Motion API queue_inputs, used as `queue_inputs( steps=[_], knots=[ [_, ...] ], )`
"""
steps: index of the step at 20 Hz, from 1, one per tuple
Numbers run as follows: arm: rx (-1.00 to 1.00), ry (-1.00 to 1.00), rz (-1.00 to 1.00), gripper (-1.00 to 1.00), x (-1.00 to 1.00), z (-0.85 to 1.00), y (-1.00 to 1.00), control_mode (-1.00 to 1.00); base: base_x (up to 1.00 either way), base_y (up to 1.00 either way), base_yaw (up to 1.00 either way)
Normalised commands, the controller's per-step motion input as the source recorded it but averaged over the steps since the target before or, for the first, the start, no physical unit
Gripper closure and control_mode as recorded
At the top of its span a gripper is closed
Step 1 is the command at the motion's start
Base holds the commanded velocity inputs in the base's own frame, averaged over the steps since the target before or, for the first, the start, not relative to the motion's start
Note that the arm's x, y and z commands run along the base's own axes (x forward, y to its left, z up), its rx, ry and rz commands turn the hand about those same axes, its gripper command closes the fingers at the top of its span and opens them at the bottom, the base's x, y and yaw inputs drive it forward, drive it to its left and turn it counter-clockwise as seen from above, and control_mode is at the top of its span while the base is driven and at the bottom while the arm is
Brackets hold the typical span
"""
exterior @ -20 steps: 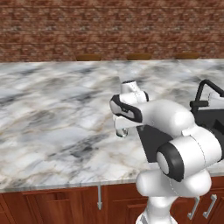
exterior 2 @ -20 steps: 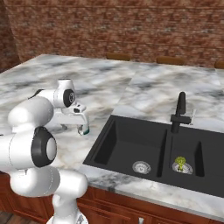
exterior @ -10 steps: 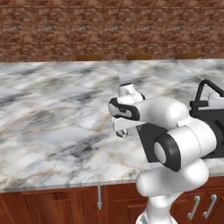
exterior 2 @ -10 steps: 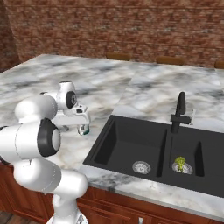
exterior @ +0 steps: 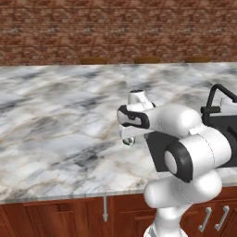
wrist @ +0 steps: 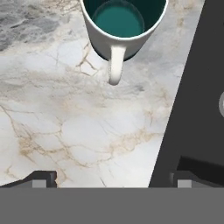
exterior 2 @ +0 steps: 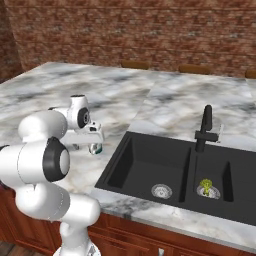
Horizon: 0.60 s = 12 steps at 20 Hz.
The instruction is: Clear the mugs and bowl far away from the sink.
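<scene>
A grey-veined marble counter (exterior: 55, 120) is spread across the left base view from the left edge to the right, with a red brick wall (exterior: 115, 28) seen across the top of the frame and brown cabinet fronts (exterior: 60, 217) along the bottom. In the right base view the matte-black sink (exterior 2: 185, 175) is set into the counter at the lower right of the frame, its two basins divided by a ridge, each with a round drain (a small yellow-green item lies on the right-hand one), and the black angular faucet (exterior 2: 205, 129) is seen standing upright at the sink's far rim. The white arm is folded at the lower left of that view, and the gripper (exterior 2: 94, 145) is held low over the counter, just left of the sink's far left corner; in the left base view it (exterior: 128, 139) is found at the centre of the frame. In the hand view the two finger tips (wrist: 43, 178) are seen far apart at the bottom corners, the jaws spread wide with nothing between them. At the top centre of the hand view a mug (wrist: 124, 26) is shown upright on the marble, white outside and teal inside, its handle turned toward the bottom of the frame, just left of the sink's dark edge (wrist: 192, 100).
</scene>
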Motion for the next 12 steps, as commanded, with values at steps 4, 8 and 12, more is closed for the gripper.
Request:
queue_inputs(
  steps=[4,8,12],
  knots=[
    [0.0,-0.09,-0.01,-1.0,0.02,0.0,0.0,-1.0,0.0,0.0,0.0],
    [0.0,-0.13,-0.05,-1.0,0.06,-0.03,0.0,-1.0,0.0,0.0,0.0],
    [0.0,-0.13,-0.06,-1.0,0.05,-0.01,0.0,-1.0,0.0,0.0,0.0]
  ],
)
